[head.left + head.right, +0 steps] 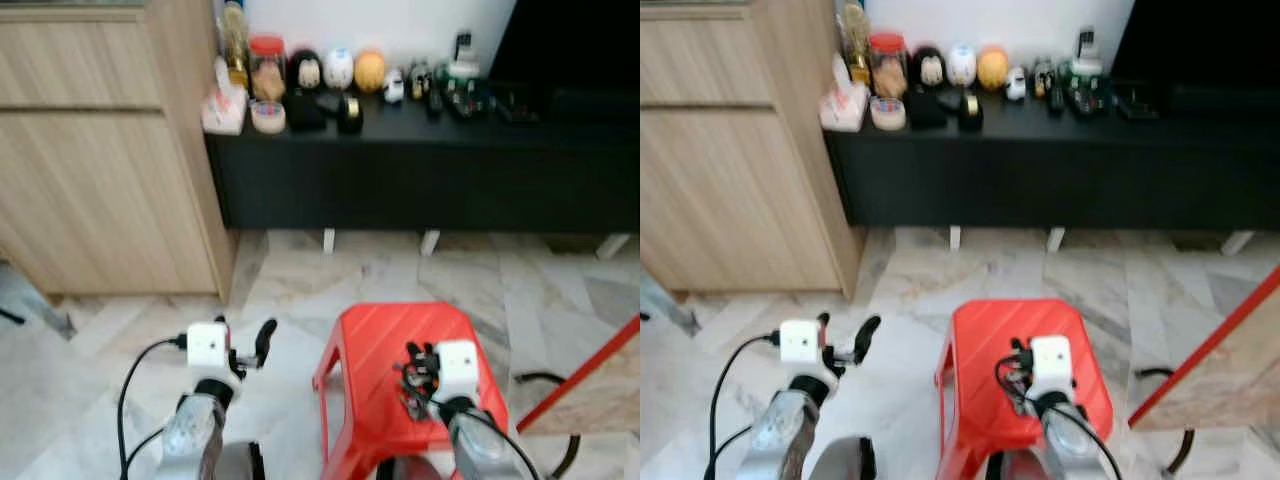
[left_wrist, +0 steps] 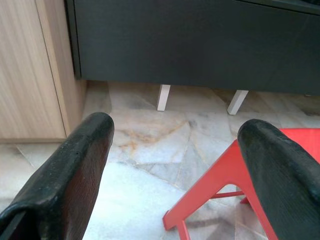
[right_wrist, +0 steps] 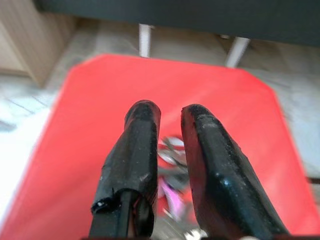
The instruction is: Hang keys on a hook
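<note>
Above the red stool (image 1: 385, 350), right gripper (image 3: 167, 117) clenched on keys (image 3: 170, 150); left gripper (image 2: 175, 135) released.

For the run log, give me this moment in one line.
right claw: shut on keys | over stool | left claw: open, idle

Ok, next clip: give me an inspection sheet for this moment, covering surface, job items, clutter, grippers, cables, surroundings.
Surface: red stool on marble floor.
Job items: keys on the stool, beneath the right gripper's fingers; blurred. Hook: nothing seen.
Clutter: jars and small ornaments on the black cabinet.
Grippers: right gripper nearly closed around the keys, whether it grips them is unclear; left gripper open, empty, above the floor left of the stool.
Cables: black cable looping from the left wrist; another on the floor at right.
Surroundings: wooden cupboard at left; red-edged board at right.
</note>
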You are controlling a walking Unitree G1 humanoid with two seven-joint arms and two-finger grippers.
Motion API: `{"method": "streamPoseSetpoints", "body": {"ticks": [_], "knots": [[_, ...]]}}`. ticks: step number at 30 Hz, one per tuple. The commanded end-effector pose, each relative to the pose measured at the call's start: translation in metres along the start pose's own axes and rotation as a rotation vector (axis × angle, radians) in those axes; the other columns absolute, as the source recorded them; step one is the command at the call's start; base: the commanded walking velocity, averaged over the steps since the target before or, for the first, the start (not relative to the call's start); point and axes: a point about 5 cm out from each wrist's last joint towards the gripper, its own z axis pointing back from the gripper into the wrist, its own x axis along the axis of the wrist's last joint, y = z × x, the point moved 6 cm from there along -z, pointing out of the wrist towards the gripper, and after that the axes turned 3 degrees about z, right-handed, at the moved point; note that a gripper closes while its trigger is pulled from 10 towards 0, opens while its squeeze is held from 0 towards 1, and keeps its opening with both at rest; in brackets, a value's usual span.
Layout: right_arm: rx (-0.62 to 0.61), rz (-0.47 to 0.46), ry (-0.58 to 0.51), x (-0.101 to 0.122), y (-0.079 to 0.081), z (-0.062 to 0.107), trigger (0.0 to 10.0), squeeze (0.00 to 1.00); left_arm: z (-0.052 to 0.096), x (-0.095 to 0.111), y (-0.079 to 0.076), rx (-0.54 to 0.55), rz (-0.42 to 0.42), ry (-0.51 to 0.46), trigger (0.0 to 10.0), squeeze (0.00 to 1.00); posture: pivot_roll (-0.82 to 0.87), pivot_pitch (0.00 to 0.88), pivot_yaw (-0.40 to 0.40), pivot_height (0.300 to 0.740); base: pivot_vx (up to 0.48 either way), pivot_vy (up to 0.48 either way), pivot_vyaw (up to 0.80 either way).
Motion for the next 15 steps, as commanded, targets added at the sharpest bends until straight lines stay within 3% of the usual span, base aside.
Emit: {"method": "streamPoseSetpoints", "body": {"ticks": [1, 4, 7, 9, 13, 15], "knots": [[-0.002, 0.04, 0.05, -0.011, -0.004, 0.003, 10.0, 0.0, 0.002, -0.005, -0.001, -0.006, 0.0, 0.022, 10.0, 0.0, -0.01, 0.028, -0.075, 0.601, 0.0, 0.0, 0.0], [0.018, 0.188, 0.09, -0.015, -0.016, 0.005, 10.0, 0.0, 0.002, -0.006, -0.001, -0.005, 0.0, 0.026, 10.0, 0.0, -0.01, 0.031, -0.075, 0.601, 0.0, 0.0, 0.0], [0.076, 0.203, 0.09, -0.011, -0.015, 0.005, 10.0, 0.0, 0.002, -0.006, -0.001, -0.007, 0.002, 0.027, 10.0, 0.0, -0.01, 0.031, -0.075, 0.601, 0.0, 0.0, 0.0], [0.16, 0.266, 0.132, -0.014, -0.014, 0.01, 10.0, 0.0, 0.001, -0.007, -0.002, -0.01, 0.004, 0.031, 10.0, 0.0, -0.01, 0.028, -0.077, 0.601, 0.0, 0.0, 0.0], [0.2, 0.278, 0.151, -0.018, -0.015, 0.015, 10.0, 0.0, 0.002, -0.008, -0.002, -0.008, 0.004, 0.032, 10.0, 0.0, 0.0, 0.025, -0.082, 0.601, 0.0, 0.0, 0.0], [0.28, 0.278, 0.091, -0.005, -0.009, 0.021, 10.0, 0.0, 0.001, -0.006, 0.0, -0.001, 0.004, 0.028, 10.0, 0.0, 0.0, 0.028, -0.08, 0.601, 0.0, 0.0, 0.0]]}}
